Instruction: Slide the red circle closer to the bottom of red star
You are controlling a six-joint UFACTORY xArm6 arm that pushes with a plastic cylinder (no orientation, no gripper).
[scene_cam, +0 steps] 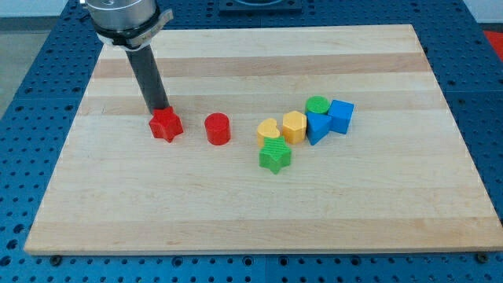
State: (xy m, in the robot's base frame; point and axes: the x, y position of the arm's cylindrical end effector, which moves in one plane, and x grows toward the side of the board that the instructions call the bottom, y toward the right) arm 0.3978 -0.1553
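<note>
While beside red star [166,125], my tip [159,108]: red circle [217,129] right.

The arm's metal head [126,17] is sliced off by the view's top edge — only its lower rim and the dark rod [151,79] show. My tip [159,109] meets the top of the red star [166,124], and whether it truly touches or sits just behind cannot be told. Over in the cluster, the green circle [317,104] is half hidden behind the blue triangle [317,126] and the yellow hexagon [294,126]. The yellow heart [268,130] loses its lower edge behind the green star [275,156]. The blue cube [341,115] — its left side is tucked behind the triangle.
</note>
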